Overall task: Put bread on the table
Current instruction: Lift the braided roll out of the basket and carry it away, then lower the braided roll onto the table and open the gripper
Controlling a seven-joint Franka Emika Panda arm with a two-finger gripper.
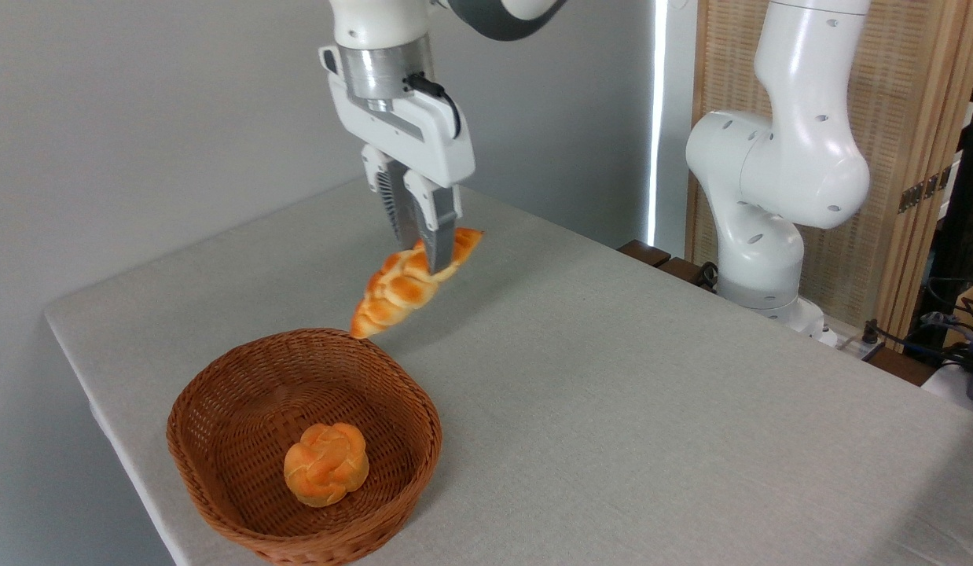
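Grey wall behind, table (612, 409) w/ light grey-beige cloth. Wicker basket (219, 464) near left, round bun (326, 463) inside. Bread (404, 287) out of basket, held in air just beyond far rim, tilted, low tip toward basket. Gripper (425, 250) fingers closed narrow on loaf's upper right part. Judged: lift-out done; left: lower onto cloth right of basket, let go.

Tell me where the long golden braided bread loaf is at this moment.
The long golden braided loaf hangs tilted in the gripper, left of centre, above the grey-beige table, its lower tip just over the far rim of the brown wicker basket.
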